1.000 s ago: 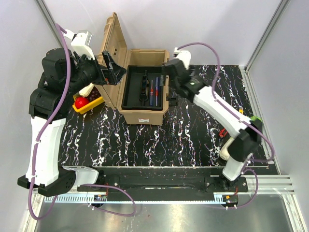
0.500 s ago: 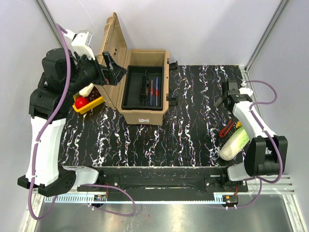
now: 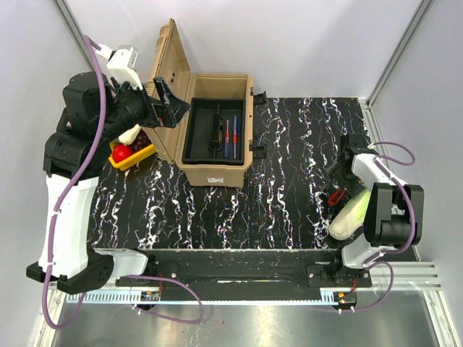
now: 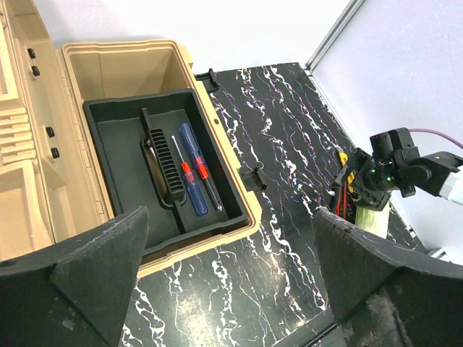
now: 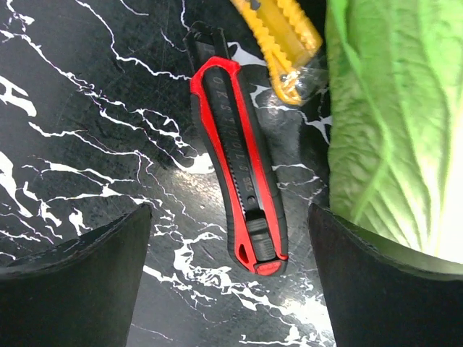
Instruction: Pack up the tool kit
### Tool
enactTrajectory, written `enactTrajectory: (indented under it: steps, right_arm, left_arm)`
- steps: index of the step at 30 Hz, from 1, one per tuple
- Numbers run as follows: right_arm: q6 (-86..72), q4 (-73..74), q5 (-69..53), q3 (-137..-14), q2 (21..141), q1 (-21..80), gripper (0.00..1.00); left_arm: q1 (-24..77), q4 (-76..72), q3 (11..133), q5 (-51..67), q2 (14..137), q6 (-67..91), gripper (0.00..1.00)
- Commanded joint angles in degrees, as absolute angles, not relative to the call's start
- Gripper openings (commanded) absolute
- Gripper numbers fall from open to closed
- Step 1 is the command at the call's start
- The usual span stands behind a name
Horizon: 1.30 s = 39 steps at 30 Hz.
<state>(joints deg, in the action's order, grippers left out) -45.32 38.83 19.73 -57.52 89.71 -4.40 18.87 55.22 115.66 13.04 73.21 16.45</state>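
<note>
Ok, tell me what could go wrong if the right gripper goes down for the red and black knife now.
1. The cabbage lies close beside the red and black knife; one finger of the open right gripper may come down on its leaves.
2. The yellow tool lies near the knife's far end and could be nudged or pinched as well.
3. The knife lies flat, so the fingers may slip off it.
</note>
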Motion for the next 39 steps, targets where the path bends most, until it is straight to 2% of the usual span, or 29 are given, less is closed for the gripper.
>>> enactTrajectory:
  steps: [1, 15, 17, 21, 24, 26, 34, 39]
  right_arm:
    - [-45.2, 34.5, 17.6, -57.2, 92.3, -5.1, 0.91]
    - [-45.9, 32.3, 14.4, -57.4, 99.2, -6.3, 0.77]
    - [-45.1, 31.4, 12.8, -57.7, 100.5, -6.3, 0.65]
    - [-43.9, 29.7, 10.0, -57.9, 101.1, -6.3, 0.33]
    - [-43.3, 29.4, 8.5, -58.7, 99.9, -6.2, 0.17]
    - [-42.7, 29.2, 7.6, -59.7, 98.4, -5.8, 0.10]
    - [-40.3, 33.9, 9.4, -73.1, 91.6, 5.4, 0.10]
    - [-40.3, 32.8, 6.1, -83.9, 90.5, 11.9, 0.09]
  left_arm:
    - [19.1, 52.8, 115.9, 12.4, 71.9, 15.7, 0.99]
    - [19.1, 52.7, 116.1, 12.2, 72.1, 15.6, 0.99]
    - [19.1, 52.8, 116.0, 12.4, 72.1, 15.7, 0.99]
    - [19.1, 52.8, 116.2, 12.4, 72.1, 15.8, 0.99]
    - [19.1, 52.8, 116.1, 12.7, 72.2, 16.0, 0.99]
    - [19.1, 52.8, 116.2, 12.8, 72.2, 16.1, 0.99]
    - [19.1, 52.4, 116.1, 13.7, 72.3, 16.6, 0.99]
    - [19.1, 52.1, 115.8, 13.7, 71.9, 16.7, 0.99]
